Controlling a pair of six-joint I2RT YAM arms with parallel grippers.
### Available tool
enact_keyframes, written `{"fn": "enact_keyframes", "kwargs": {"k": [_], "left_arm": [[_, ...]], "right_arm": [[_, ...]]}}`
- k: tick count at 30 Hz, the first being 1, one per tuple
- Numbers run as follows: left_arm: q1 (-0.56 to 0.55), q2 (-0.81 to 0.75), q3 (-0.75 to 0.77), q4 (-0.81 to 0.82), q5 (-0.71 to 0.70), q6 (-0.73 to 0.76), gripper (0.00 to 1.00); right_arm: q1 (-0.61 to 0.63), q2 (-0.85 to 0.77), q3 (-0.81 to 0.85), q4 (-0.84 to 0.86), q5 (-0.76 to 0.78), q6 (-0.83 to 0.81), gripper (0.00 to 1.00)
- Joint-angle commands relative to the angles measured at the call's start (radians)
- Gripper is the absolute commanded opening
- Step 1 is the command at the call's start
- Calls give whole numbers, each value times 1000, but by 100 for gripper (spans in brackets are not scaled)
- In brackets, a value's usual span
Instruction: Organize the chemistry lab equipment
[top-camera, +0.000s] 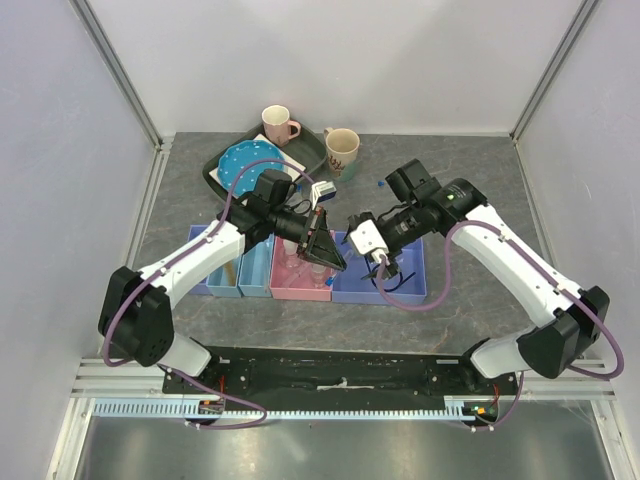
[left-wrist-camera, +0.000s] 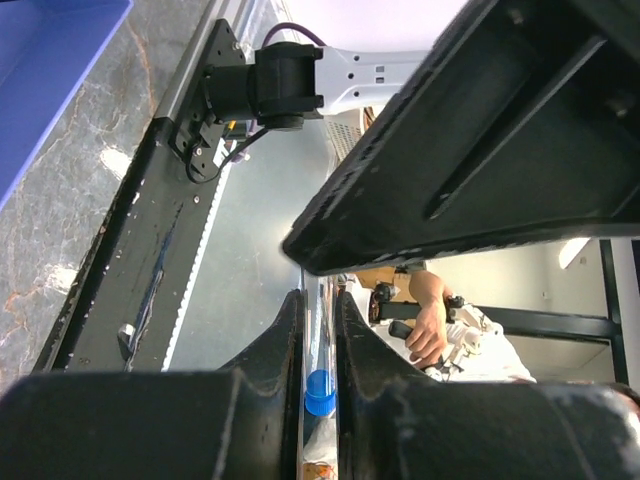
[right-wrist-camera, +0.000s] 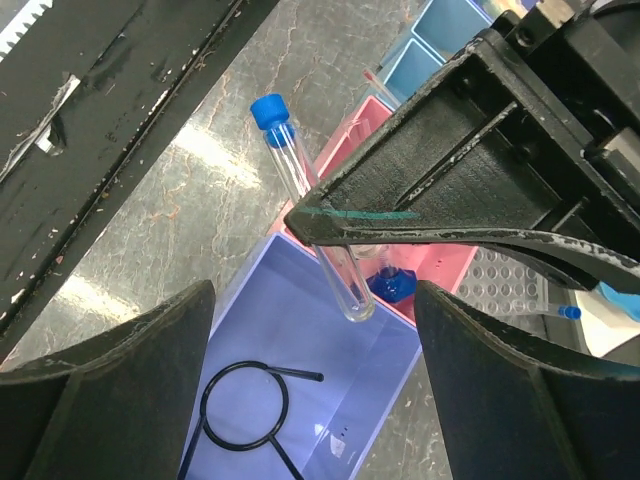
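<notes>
Blue-capped clear tube pinched in the left jaws above the sorting bins.

Left jaws are closed on the tube partway along, holding it tilted in the air. Its cap points toward the near rail, and its rounded end is above the spot where the pink bin meets the lavender bin. Right jaws stand wide apart just beside it, gripping nothing, over the lavender bin. A thin black looped wire lies on that bin's floor, and a blue cap-like piece sits in the pink one. Two blue bins stand to the left on the grey tabletop.
</notes>
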Motion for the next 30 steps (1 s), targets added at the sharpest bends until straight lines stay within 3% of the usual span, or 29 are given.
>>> {"fn": "enact_keyframes", "kwargs": {"k": [1,5,26,30], "left_arm": [[1,-2,20,-1,66,42,3],[1,-7,9,-2,66,45,3],[1,-2,5,-9,66,51,8],[1,-2,8,-18,66,56,10]], "right_arm": [[30,27,45,36,2,34,86],[55,34,39,36,20,37,80],[92,27,14,14,63,-11,27],[92,25,11,10,63,-17,22]]}}
